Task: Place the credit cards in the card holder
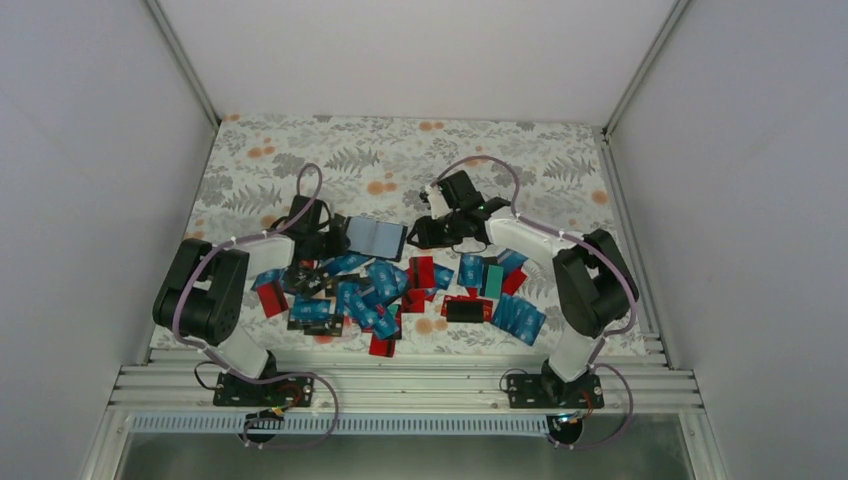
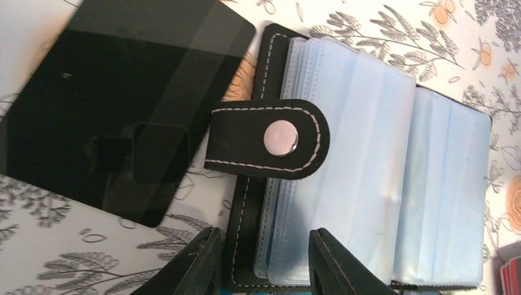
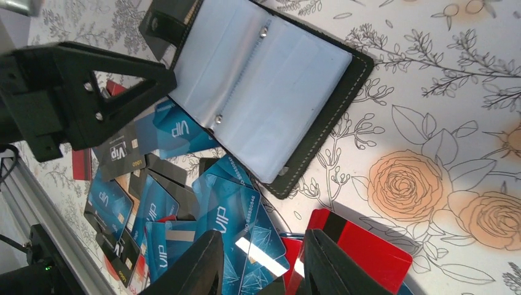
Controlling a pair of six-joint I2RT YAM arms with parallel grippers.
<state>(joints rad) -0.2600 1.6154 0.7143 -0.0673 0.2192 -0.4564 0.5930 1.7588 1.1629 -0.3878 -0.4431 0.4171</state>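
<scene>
The card holder [image 1: 376, 237] lies open on the flowered cloth, its clear sleeves up and its snap strap [image 2: 270, 138] folded across them. My left gripper [image 2: 264, 264] is open over the holder's [image 2: 368, 153] stitched left edge and grips nothing. A glossy black card [image 2: 117, 110] lies just left of that edge. The credit cards [image 1: 380, 290], mostly blue with some red and black, are heaped in front of the holder. My right gripper [image 3: 261, 264] is open and empty over a blue VIP card [image 3: 236, 215] and a red card [image 3: 362, 252], right of the holder [image 3: 264, 80].
The left arm's fingers [image 3: 92, 92] reach in beside the holder's strap. More cards [image 1: 515, 310] spread toward the right arm's base. An aluminium rail [image 1: 400, 385] runs along the near edge, and white walls close in the other sides.
</scene>
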